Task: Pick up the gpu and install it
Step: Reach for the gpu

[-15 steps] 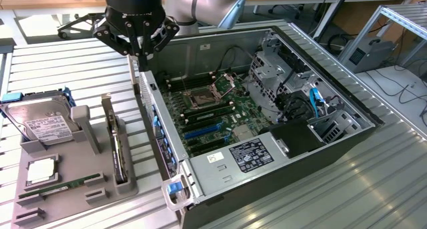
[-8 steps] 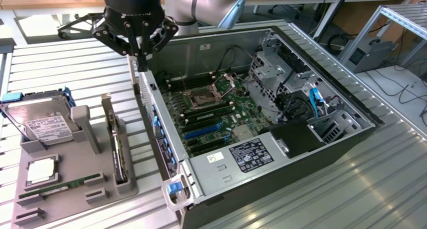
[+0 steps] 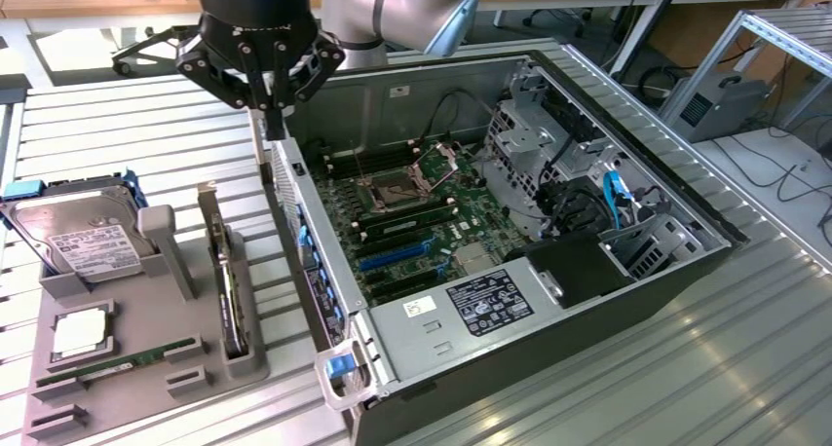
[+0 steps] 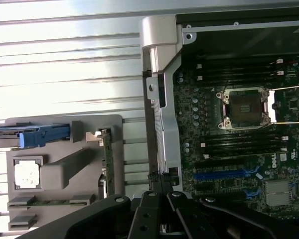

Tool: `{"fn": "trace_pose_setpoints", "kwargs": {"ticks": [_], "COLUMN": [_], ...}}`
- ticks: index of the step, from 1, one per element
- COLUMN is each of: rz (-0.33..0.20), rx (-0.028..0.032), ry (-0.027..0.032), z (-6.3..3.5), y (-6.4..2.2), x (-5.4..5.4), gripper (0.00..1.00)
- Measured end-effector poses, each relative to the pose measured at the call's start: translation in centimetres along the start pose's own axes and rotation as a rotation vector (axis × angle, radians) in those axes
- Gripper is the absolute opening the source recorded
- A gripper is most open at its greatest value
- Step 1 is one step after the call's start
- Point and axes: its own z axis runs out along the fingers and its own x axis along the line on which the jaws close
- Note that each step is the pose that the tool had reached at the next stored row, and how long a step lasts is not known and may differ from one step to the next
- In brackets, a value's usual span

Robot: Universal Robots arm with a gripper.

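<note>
The gpu (image 3: 230,290) is a long dark card with a silvery end bracket, standing on edge in a slot of the grey holder tray (image 3: 143,402). In the wrist view the gpu (image 4: 108,162) appears as a thin strip beside the case wall. My gripper (image 3: 275,127) hangs above the rear edge of the open computer case (image 3: 547,300), up and away from the card. Its fingers are shut together with nothing between them. In the wrist view the gripper (image 4: 161,179) sits over the case's metal edge. Blue expansion slots (image 3: 390,256) lie bare on the motherboard.
The tray also holds a silver hard drive (image 3: 78,237) with blue rails, a CPU chip (image 3: 81,331) and a green RAM stick (image 3: 117,363). Inside the case are the CPU socket (image 3: 390,191), drive cages (image 3: 533,144) and cables. The table is slatted metal.
</note>
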Motion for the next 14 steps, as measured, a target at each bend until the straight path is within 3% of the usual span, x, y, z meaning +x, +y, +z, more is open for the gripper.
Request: {"fn": "trace_pose_setpoints", "kwargs": {"ticks": [14], "rz": [0.000], "rx": [0.0000], "ry": [0.0000], "z": [-0.01], "y": [-0.02], "x": [0.31], "gripper": [0.11]}}
